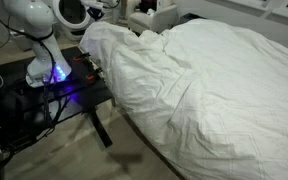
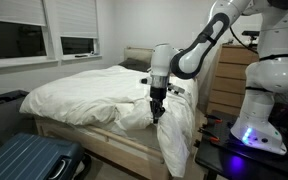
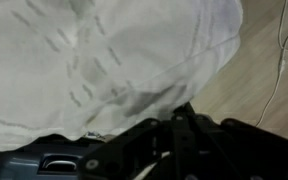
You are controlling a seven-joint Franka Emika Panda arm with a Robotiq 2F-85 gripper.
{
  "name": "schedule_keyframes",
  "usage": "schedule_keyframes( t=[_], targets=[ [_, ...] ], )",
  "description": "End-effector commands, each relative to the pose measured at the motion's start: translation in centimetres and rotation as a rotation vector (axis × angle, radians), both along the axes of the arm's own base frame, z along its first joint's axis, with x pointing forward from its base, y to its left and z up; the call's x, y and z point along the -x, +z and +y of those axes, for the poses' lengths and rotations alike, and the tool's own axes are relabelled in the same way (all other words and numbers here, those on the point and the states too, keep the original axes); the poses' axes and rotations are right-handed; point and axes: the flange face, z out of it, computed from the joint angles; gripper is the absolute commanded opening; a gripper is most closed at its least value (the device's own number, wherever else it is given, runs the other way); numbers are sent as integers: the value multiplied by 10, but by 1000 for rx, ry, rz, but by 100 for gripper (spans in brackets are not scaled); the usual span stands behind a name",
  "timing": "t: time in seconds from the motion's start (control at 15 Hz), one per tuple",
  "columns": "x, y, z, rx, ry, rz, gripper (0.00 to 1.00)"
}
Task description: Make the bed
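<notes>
White duvet (image 2: 94, 85) lies heaped and rumpled across the bed (image 2: 96, 143), which fills the middle of the room in both exterior views. One corner spills over the side nearest the robot, toward the floor (image 3: 269, 85). The gripper (image 2: 156, 108) hangs at that side edge with its fingers closed right down. It appears to have a pinch of the overhanging fold between them. In the wrist view white cloth runs straight into the dark fingers, though the exact bite is hidden.

The step in hand looks to be drawing the bunched cover out flat. Done well, the pull would run upward and out along the bed, not downward, so the heap unrolls instead of sliding off the mattress. A slow, level sweep suits such soft, puffy cloth, which may slip from a thin pinch if jerked. Release is best left until the held corner lies over its own corner of the mattress. The arm (image 2: 199, 45) must also swing clear of the table (image 2: 209, 150) standing just beside the bed, where the loose fold could snag.
</notes>
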Motion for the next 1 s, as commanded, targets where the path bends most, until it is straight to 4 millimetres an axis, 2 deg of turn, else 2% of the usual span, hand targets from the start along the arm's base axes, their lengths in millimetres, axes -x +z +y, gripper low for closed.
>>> schedule_keyframes(
  t=[0.0,0.13,0.67,0.73,0.93],
  targets=[
    [0,9,14,-15,18,-2,27],
    [-2,11,14,-14,18,-5,32],
    [-14,26,21,-34,10,-60,94],
    [-16,26,19,-37,-6,-98,99],
    [-27,27,6,-48,-43,-234,100]
  ],
)
